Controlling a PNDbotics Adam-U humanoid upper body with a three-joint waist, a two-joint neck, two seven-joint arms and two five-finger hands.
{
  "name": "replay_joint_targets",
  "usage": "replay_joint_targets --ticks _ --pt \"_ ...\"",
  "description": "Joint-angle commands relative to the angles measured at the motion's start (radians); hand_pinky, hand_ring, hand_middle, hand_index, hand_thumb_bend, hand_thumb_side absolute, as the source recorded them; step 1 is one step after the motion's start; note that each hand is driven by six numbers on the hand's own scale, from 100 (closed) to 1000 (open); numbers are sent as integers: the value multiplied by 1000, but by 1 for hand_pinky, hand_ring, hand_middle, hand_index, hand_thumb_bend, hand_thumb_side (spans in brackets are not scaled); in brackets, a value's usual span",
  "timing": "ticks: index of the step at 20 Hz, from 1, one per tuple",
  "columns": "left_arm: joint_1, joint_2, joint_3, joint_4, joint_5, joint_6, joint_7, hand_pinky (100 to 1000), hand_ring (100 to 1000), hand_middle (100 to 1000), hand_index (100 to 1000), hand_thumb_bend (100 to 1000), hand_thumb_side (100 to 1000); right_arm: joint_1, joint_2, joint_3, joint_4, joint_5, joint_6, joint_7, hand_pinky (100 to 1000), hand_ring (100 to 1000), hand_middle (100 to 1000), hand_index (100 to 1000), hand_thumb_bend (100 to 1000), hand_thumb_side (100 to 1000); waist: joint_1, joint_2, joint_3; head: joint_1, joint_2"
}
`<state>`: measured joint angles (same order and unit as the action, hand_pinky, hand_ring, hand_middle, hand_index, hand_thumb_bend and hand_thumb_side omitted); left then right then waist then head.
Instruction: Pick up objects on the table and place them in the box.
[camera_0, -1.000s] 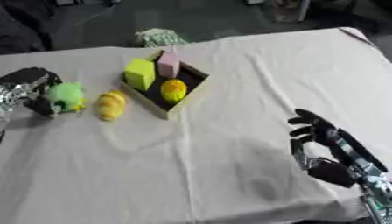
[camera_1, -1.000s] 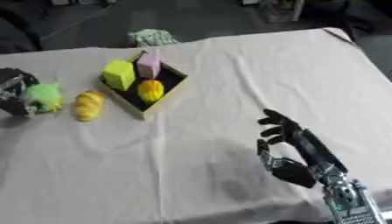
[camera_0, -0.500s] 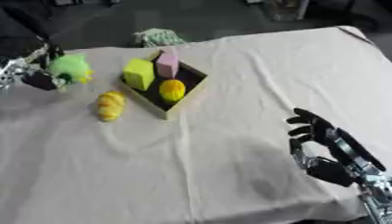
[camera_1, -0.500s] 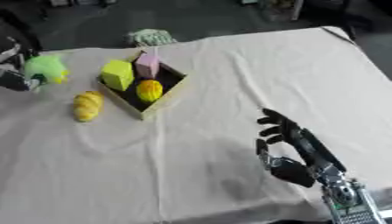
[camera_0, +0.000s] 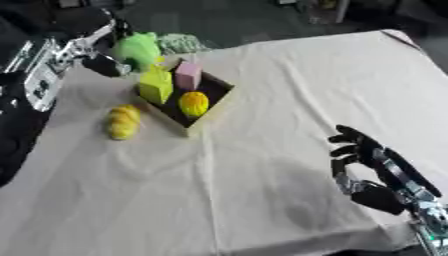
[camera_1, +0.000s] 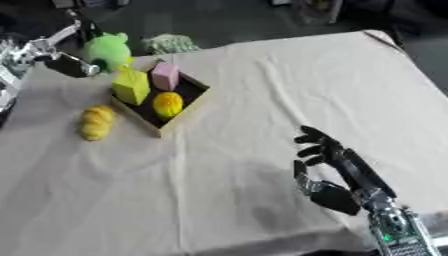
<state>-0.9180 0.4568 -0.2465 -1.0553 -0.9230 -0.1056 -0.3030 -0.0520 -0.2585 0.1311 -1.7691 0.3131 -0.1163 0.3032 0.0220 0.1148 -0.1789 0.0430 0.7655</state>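
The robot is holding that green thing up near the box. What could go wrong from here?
Three things seem possible. The box already holds a yellow block, a pink block and an orange piece, so the green toy in the left hand may not fit and could roll out. Lowering it might knock the blocks over. The yellow item beside the box could get bumped.

box (camera_0: 206, 116) left of table centre, holding three objects | lumpy object (camera_0: 123, 121) on cloth (camera_0: 262, 100) just left of box | round toy (camera_0: 138, 50) above box's far-left corner | netted object (camera_1: 170, 43) behind box
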Motion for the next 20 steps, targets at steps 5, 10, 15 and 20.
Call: replay_joint_targets --ticks 5,10,15,20 --pt "-36 -58 -14 40 -48 -21 6 676 571 572 751 293 160 -9 -8 5 -8 -12 -1 6 705 767 830 1000 100 297 -6 -13 -11 8 5" --pt "-33 -79 -25 69 -78 -35 -7 722 646 667 826 332 183 -12 -7 5 -7 -14 -1 8 705 766 830 1000 100 298 -8 -10 -17 12 5" --pt "-26 -72 -25 73 -99 -47 -48 772 726 765 892 539 276 -12 -6 4 -7 -14 -1 6 705 766 830 1000 100 297 -8 -10 -17 8 5" --pt "-22 -40 -18 34 -80 -49 -69 782 739 779 902 685 369 -12 -5 2 -6 -12 -1 6 705 766 830 1000 100 296 -8 -12 -14 2 5"
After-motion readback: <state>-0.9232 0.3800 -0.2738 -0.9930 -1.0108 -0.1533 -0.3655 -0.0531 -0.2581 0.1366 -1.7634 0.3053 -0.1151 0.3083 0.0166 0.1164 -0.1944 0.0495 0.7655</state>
